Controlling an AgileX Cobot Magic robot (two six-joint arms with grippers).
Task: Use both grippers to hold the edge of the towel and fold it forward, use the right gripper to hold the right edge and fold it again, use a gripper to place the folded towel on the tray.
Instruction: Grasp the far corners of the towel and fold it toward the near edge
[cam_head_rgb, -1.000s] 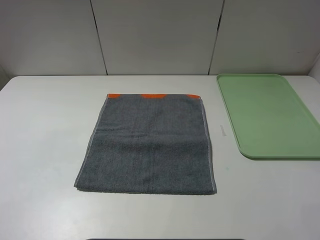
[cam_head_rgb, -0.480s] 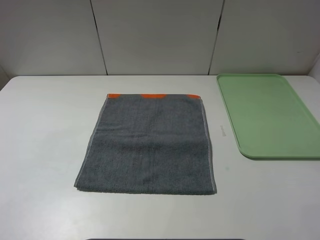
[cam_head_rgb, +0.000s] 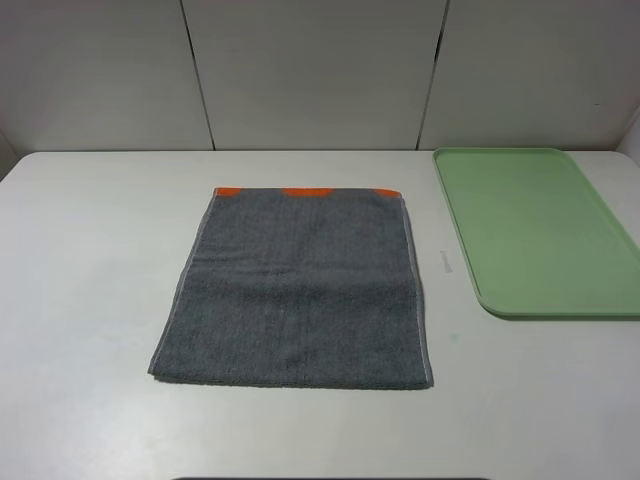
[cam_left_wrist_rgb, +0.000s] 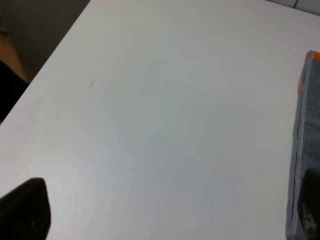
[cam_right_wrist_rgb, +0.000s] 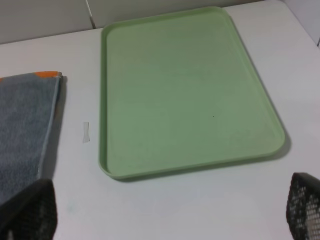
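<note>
The towel (cam_head_rgb: 300, 290) lies flat and already doubled over about mid-table on the white table (cam_head_rgb: 90, 250), but I judge the first step, the forward fold, not yet begun. Neither arm shows in the high view.

On the left, the left gripper (cam_left_wrist_rgb: 170, 205) is released, its fingers wide apart over bare table with nothing between them, one finger close to the towel's side hem. The next move calls for both grippers to come down on the near edge (cam_head_rgb: 290, 383), one toward each corner, pinch it and carry it toward the far edge.

The cloth is dark grey terry, lying smooth with only faint ripples. Orange patches (cam_head_rgb: 305, 191) peek out along the far edge, and the pale right hem (cam_head_rgb: 418, 290) runs straight down its side.

A little apart to the right sits the pale green tray (cam_head_rgb: 530, 230), nothing on it. The right gripper (cam_right_wrist_rgb: 170, 202) hangs before it, likewise released and holding nothing.
</note>
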